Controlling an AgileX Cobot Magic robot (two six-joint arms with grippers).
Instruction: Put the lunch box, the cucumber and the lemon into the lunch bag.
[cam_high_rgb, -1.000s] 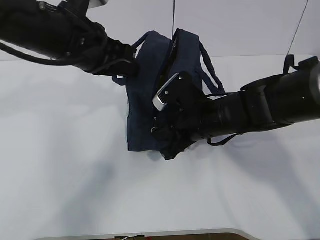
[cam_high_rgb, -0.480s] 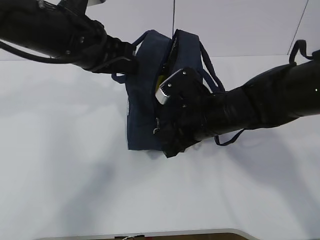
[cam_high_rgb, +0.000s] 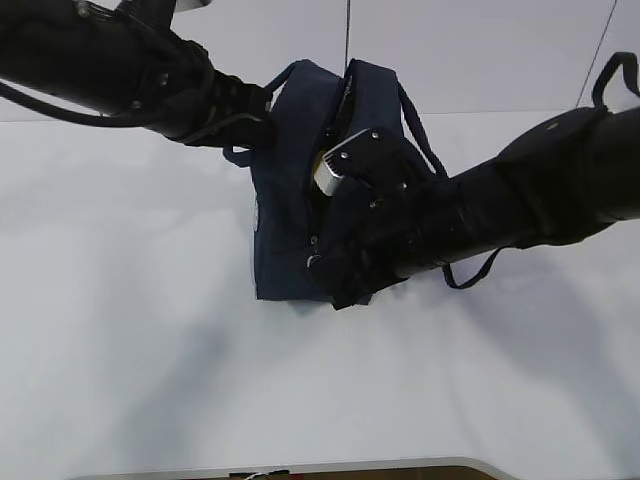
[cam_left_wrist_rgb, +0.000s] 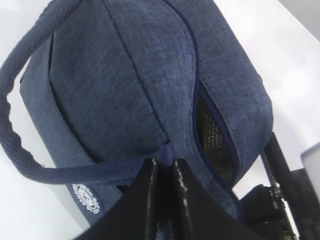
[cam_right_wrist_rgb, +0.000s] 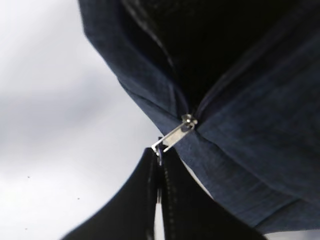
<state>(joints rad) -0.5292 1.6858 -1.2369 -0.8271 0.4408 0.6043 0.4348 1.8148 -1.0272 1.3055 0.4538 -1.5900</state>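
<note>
Right tool (cam_right_wrist_rgb: 159, 165) clenched on the silver zipper pull (cam_right_wrist_rgb: 172, 137) at the near end of the lunch bag (cam_high_rgb: 295, 180), zipper still parted above it onto a dark interior. Left tool (cam_left_wrist_rgb: 165, 172) clamped tight on a fold of navy fabric by the handle (cam_left_wrist_rgb: 30, 160). Bag standing on the white bench (cam_high_rgb: 120, 330), toward its far edge, near the middle.

Lunch bag (cam_high_rgb: 300, 190) at frame centre on table (cam_high_rgb: 130, 340); left arm (cam_high_rgb: 110, 70) upper left, right arm (cam_high_rgb: 500, 215) at right.
</note>
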